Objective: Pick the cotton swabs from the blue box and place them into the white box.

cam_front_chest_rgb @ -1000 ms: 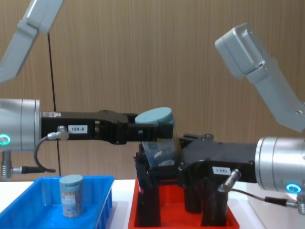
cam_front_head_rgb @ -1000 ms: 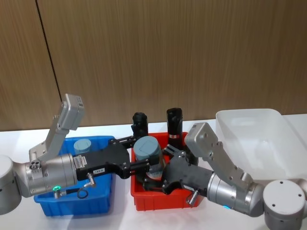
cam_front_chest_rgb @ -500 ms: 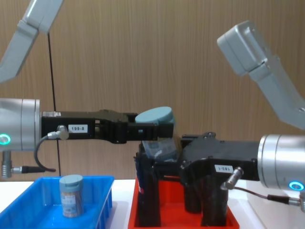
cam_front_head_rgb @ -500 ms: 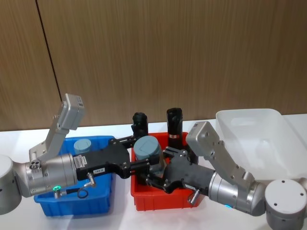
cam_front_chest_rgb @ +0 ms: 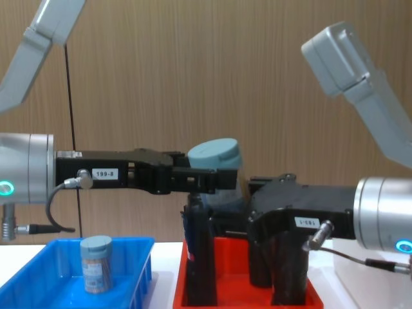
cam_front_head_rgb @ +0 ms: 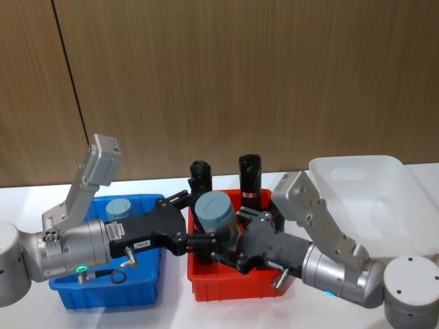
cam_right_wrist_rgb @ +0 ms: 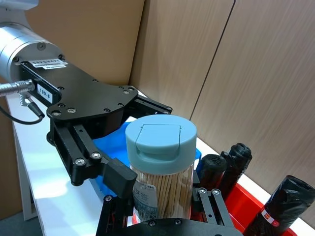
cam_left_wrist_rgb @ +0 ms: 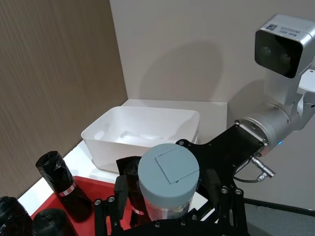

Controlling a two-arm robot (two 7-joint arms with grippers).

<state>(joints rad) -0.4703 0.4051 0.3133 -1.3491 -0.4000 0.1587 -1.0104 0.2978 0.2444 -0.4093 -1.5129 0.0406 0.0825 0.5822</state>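
Rear wall: wood-grain panelling, mid-brown, grain running vertically, filling the upper part of the head and chest views.
Panel seam: thin dark line running down the panelling on the left side, slightly slanted in the head view; further seams show in the right wrist view.
Side wall: plain pale wall, matt, meeting the wood panelling at a straight vertical corner.
Table: white, smooth top, its far edge touching the base of the panelling.
Floor: grey surface below the table edge, seen in the left wrist view.
Light: even and diffuse; a soft broad shadow lies on the pale wall; faint sheen on the table top.
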